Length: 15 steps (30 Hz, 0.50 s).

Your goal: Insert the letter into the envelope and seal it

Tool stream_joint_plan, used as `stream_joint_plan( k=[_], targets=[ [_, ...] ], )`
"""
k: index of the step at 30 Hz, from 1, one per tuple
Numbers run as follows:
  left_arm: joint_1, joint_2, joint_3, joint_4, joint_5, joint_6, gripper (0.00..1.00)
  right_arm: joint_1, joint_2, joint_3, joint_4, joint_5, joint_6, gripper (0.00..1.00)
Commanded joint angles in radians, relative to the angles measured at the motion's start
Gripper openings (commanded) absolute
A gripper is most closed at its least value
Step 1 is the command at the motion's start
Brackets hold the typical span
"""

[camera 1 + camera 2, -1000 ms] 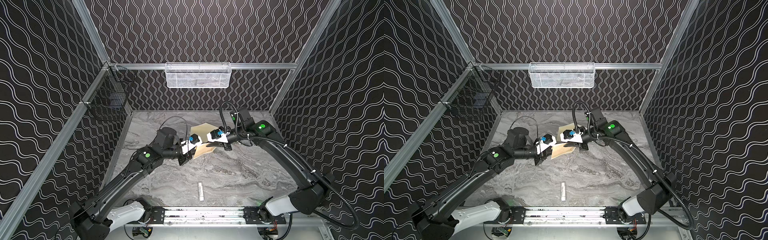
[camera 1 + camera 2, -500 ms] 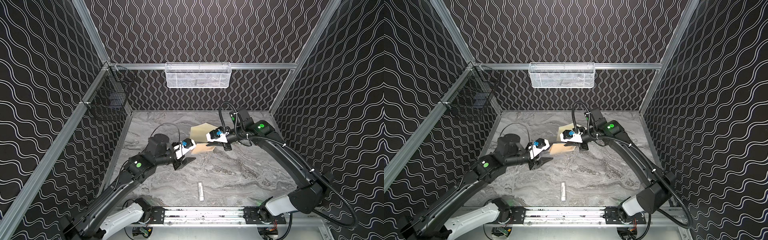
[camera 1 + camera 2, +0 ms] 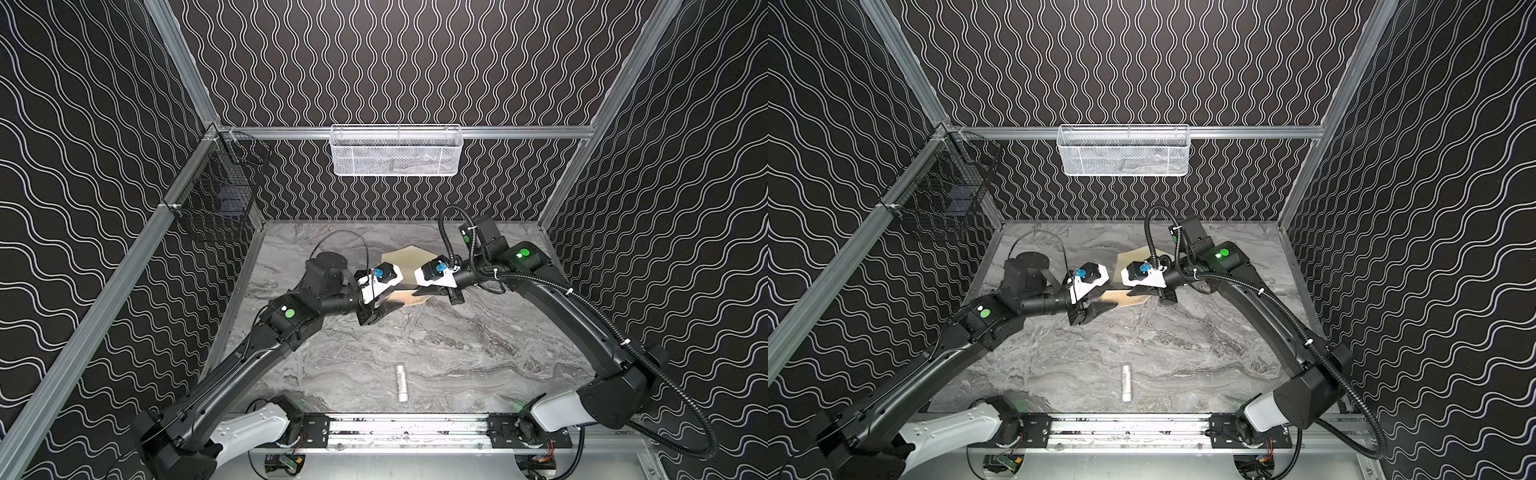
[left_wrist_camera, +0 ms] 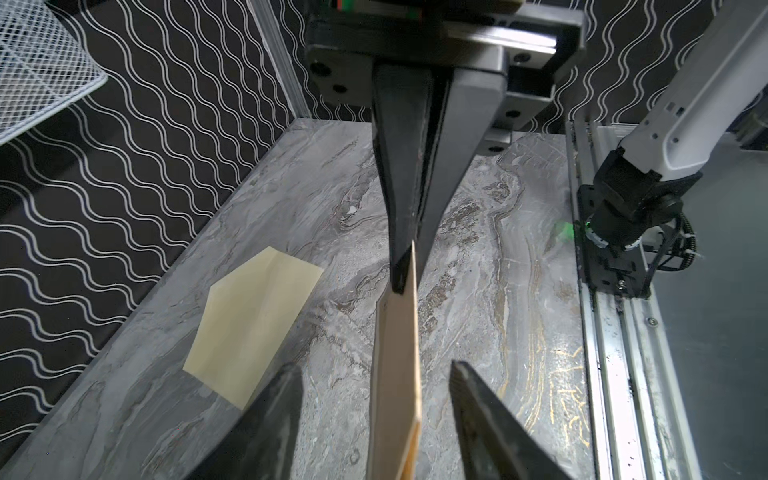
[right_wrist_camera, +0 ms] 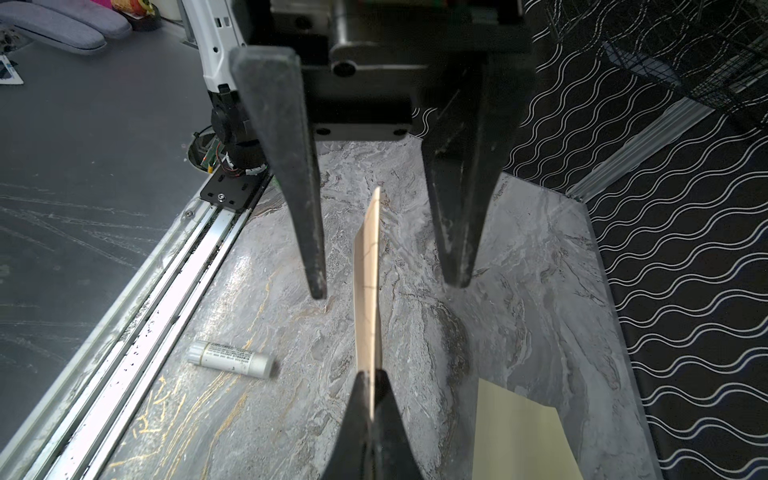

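The tan letter (image 3: pixel 405 297) hangs edge-on above the marble table, folded and held level between the two arms. My right gripper (image 5: pixel 372 374) is shut on one end of the letter (image 5: pixel 368 291). My left gripper (image 4: pixel 374 365) is open, its two fingers standing either side of the letter's (image 4: pixel 395 353) other end without touching it. In both top views the grippers face each other, left gripper (image 3: pixel 1104 307) and right gripper (image 3: pixel 1133 293). The pale cream envelope (image 3: pixel 409 257) lies flat on the table behind them with its pointed flap open, also seen in the left wrist view as envelope (image 4: pixel 253 324).
A small white glue stick (image 3: pixel 401 382) lies near the front rail, and shows as glue stick (image 5: pixel 230 359) in the right wrist view. A white mesh basket (image 3: pixel 395 149) hangs on the back wall. A black wire basket (image 3: pixel 216 203) hangs on the left rail.
My left gripper let go of the letter, drew back to the left, then came forward again, open, around the letter's end. The right gripper kept its hold and barely moved.
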Motion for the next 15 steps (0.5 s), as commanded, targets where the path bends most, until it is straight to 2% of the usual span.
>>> stream_joint_plan(
  k=[1,5,10,12,15],
  targets=[
    [-0.001,0.011,0.026,0.029,0.07,0.001,0.46,0.001,-0.003,-0.001,-0.005,-0.035,0.007,0.0],
    [0.0,0.003,0.007,0.035,0.084,-0.002,0.23,0.001,0.006,0.001,0.001,-0.037,0.006,0.0],
    [0.0,0.011,0.008,0.018,0.076,-0.007,0.0,0.002,0.012,0.001,0.008,-0.038,0.012,0.0],
    [0.0,0.014,0.012,0.006,0.079,-0.006,0.0,0.003,0.009,-0.005,0.016,-0.037,0.019,0.04],
    [0.0,0.003,-0.011,0.028,0.072,-0.023,0.0,0.004,-0.001,-0.016,0.034,-0.038,0.033,0.21]
  ],
)
